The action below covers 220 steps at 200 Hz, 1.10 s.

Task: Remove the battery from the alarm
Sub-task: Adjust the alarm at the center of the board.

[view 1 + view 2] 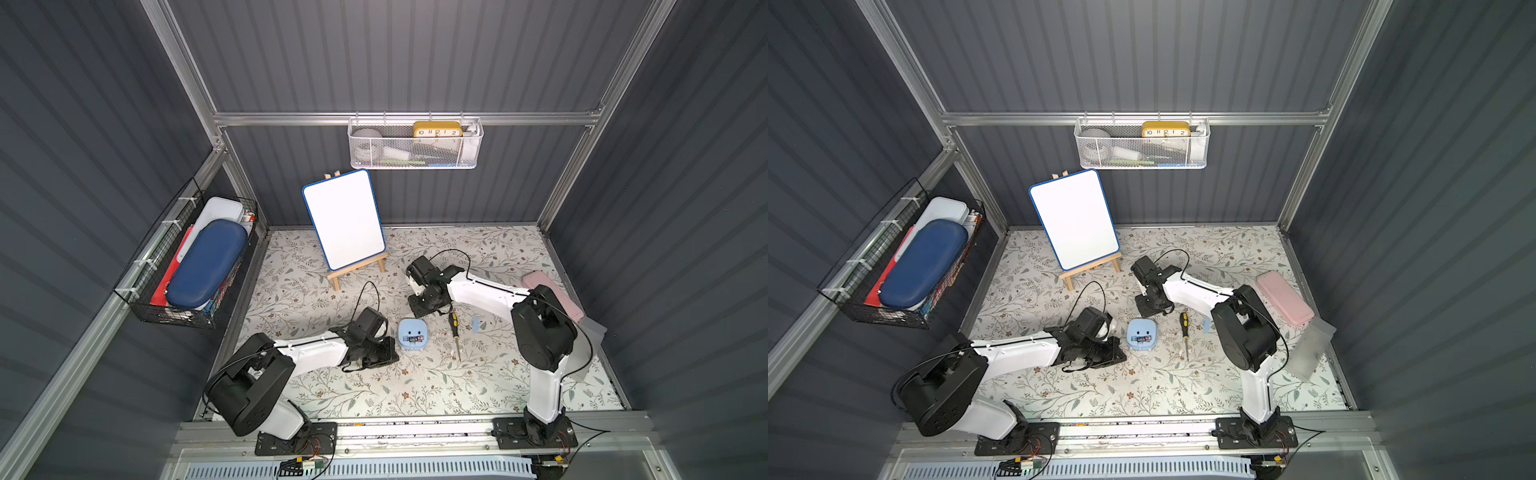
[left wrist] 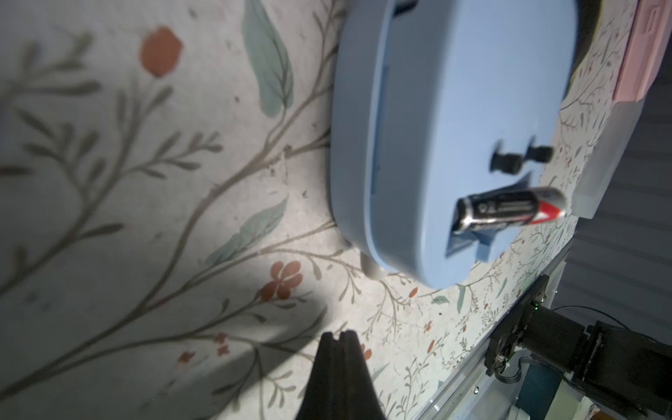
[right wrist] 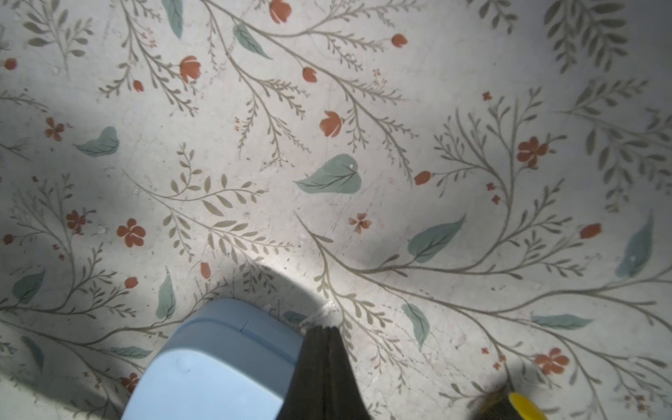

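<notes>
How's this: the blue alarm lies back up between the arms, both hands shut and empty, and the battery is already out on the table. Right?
Not the battery: it sits in the slot in the back of the alarm, not on the table, as the left wrist view shows. The rest stands.

In the left wrist view the alarm [image 2: 454,109] runs off the frame edge, and the print on the battery [image 2: 509,212] is too blurred to read. In both top views, upper centre, the mesh basket [image 1: 415,157] veils its lower contents.

Floral table [image 1: 374,382] bears alarm [image 1: 412,334], screwdriver [image 1: 454,328], easel [image 1: 356,268], pink case [image 1: 1284,298].
</notes>
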Each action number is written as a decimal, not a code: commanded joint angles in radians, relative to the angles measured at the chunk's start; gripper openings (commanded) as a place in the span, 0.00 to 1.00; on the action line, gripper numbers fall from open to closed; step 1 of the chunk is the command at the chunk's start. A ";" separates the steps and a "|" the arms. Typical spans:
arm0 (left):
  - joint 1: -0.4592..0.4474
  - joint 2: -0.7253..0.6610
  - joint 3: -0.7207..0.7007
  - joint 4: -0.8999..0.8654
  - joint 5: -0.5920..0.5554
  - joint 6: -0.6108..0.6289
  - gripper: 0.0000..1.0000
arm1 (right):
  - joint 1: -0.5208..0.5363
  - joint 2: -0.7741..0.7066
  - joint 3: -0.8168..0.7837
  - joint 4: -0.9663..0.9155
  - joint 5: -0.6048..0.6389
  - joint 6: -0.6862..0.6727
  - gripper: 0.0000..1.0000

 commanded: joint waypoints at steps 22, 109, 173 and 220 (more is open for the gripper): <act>-0.010 0.043 0.005 0.086 0.031 -0.055 0.00 | -0.005 0.011 -0.014 -0.018 -0.040 0.008 0.00; -0.010 0.080 0.066 0.105 -0.035 -0.092 0.00 | 0.008 -0.043 -0.121 -0.005 -0.077 0.041 0.00; -0.010 0.085 0.103 0.040 -0.088 -0.086 0.00 | 0.019 -0.097 -0.157 -0.036 -0.060 0.075 0.00; -0.007 0.041 0.105 -0.033 -0.140 -0.066 0.00 | 0.062 -0.232 -0.187 -0.077 0.116 0.084 0.25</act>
